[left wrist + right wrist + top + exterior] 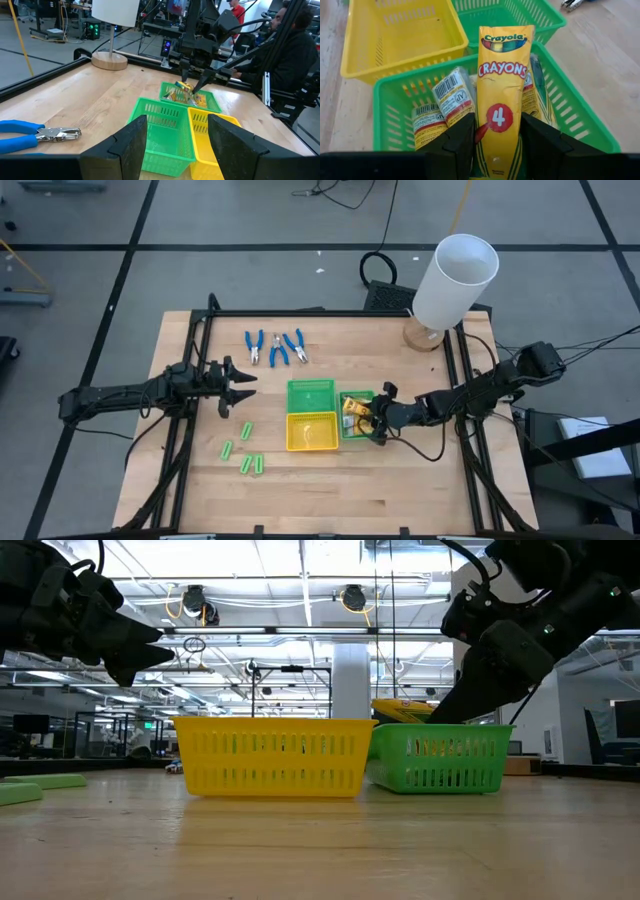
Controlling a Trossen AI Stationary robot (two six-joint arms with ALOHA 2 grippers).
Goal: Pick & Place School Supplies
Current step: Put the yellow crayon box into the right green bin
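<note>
My right gripper (pixel 496 145) is shut on a yellow Crayola crayon packet (pixel 502 75) over the right-hand green tray (pixel 390 105), where more packets (pixel 452 95) lie. In the high view this gripper (pixel 375 420) stands at the tray's right side. Three blue-handled pliers (pixel 276 347) lie on the table beyond the trays. Several light-green sticks (pixel 246 450) lie on the table left of the yellow tray (pixel 311 432). My left gripper (pixel 240 385) waits open and level at the table's left, touching nothing. My right gripper pinches the packet between its two fingers (pixel 455 140), one on each long edge near its number-4 end (pixel 499 120). The fingers slant down from the table's right and lie along the packet. The packet sticks out past them, printed face up, over the packets in the tray.
An empty green tray (pixel 311 393) sits beyond the yellow one. A big white cylinder (pixel 455 275) on a wooden foot (pixel 425 337) stands at the far right. Black rails (pixel 200 350) frame the table. People (pixel 295 45) sit beyond the table's right side.
</note>
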